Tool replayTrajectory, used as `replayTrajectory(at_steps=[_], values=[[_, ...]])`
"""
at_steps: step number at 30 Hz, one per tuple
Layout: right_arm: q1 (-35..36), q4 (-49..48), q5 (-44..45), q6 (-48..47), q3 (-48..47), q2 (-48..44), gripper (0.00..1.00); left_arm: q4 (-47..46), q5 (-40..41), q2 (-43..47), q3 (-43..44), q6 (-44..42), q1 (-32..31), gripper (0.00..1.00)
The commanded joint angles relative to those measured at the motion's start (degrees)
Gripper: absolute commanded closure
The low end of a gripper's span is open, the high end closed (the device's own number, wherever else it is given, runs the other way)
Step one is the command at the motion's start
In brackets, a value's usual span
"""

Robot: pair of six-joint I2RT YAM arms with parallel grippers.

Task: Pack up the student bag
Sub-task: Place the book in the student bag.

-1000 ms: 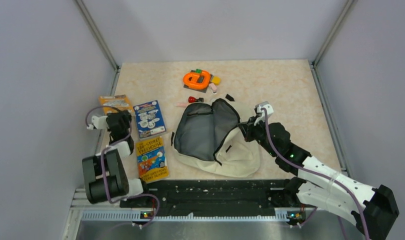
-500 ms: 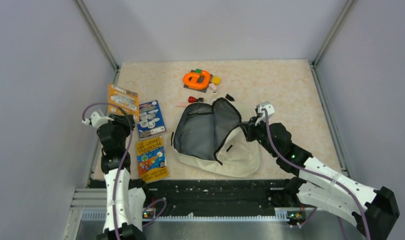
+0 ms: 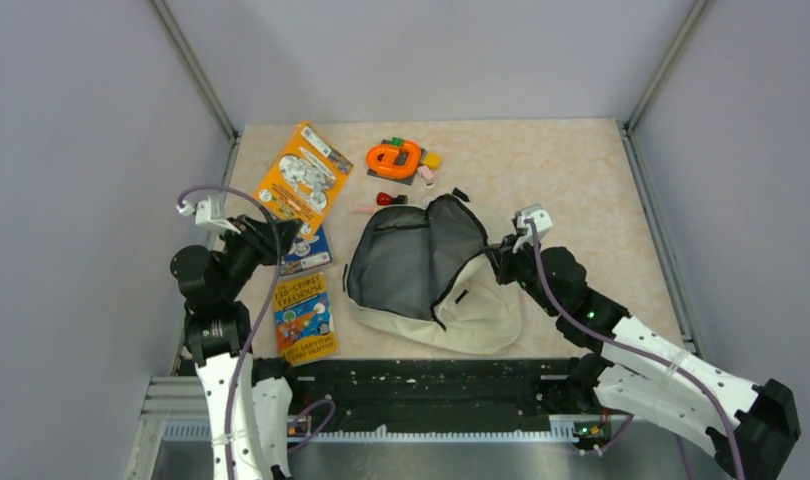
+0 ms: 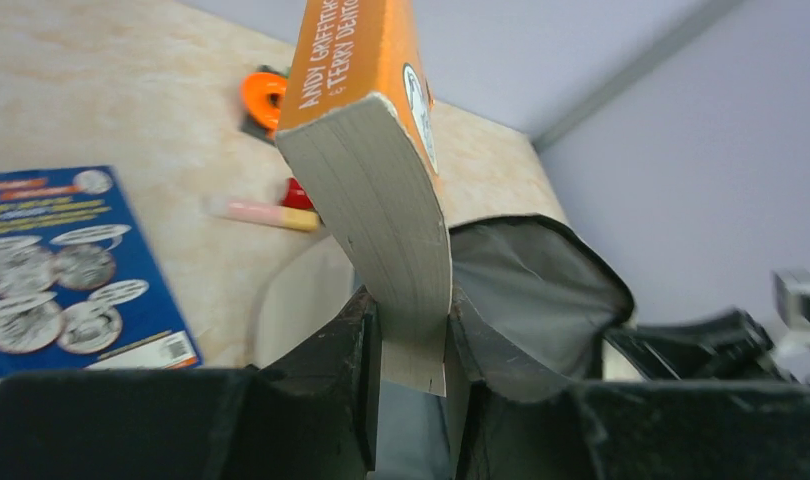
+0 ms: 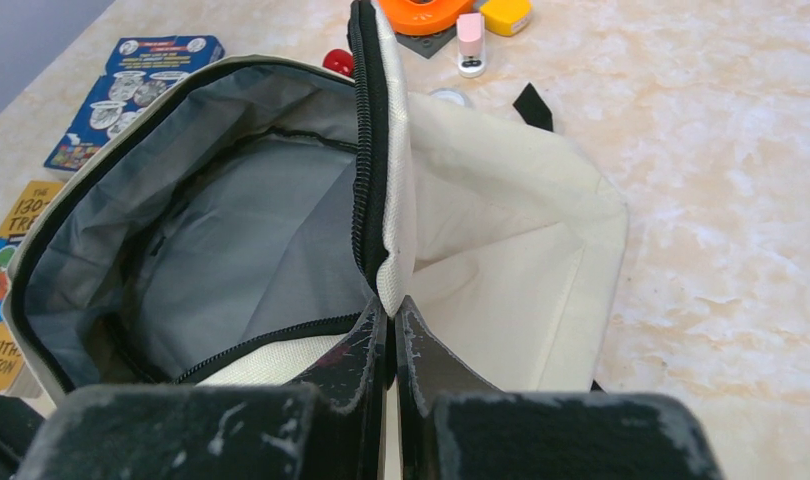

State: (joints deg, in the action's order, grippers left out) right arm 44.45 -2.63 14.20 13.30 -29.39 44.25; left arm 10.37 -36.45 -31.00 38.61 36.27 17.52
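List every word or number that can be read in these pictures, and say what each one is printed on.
"ANDY GRIFFITH" and "& TERRY DENTO", both cut off by the frame edge: spine of the orange book gripped in the left hand.
"130-STOREY TREEHOUSE", small: cover of the yellow book.
Blue book: print too blurred to read.
Bag: no print shows.

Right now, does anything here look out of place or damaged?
Nothing looks damaged or spilled. Only the orange book is tilted in the air, clamped by the left gripper.
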Motion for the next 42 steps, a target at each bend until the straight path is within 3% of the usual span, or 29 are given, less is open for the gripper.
replayTrajectory(at_steps=[1,6,9,17,25,31,35,39,42], values=[[-0.6,1.1,4.6,-3.0,-4.3,-2.5,1.00,-9.5,-18.2,-0.6,5.3,0.6,0.0,1.00],[-0.6,2.3,5.3,-3.2,-5.3,-3.4,1.00,-4.5,-28.7,-5.3,5.4,0.5,-0.2,1.00],[-0.6,2.3,4.8,-2.9,-5.6,-3.3,1.00,2.7,-27.9,-7.5,4.7,-3.1,-1.4,1.00],[-0.7,2.5,3.6,-2.5,-5.9,-1.3,1.00,11.0,-28.7,-15.4,-1.4,-4.3,-3.5,1.00],[-0.6,2.1,2.3,-2.3,-6.5,0.8,1.00,6.6,-25.1,-21.7,-9.8,-1.0,-8.3,1.00],[-0.5,1.7,1.4,-1.5,-6.5,1.4,1.00,-2.9,-23.0,-27.3,-13.9,4.9,-8.8,1.00],[-0.6,1.9,1.3,-1.3,-6.5,1.3,1.00,-12.2,-21.8,-29.3,-17.4,10.4,-8.9,0.86],[-0.6,2.2,1.5,-1.3,-6.7,1.3,1.00,-14.9,-19.3,-30.2,-19.2,12.3,-9.0,0.64],[-0.6,2.4,1.5,-1.2,-6.7,1.3,1.00,-19.2,-19.1,-30.4,-21.0,15.1,-9.0,0.53]])
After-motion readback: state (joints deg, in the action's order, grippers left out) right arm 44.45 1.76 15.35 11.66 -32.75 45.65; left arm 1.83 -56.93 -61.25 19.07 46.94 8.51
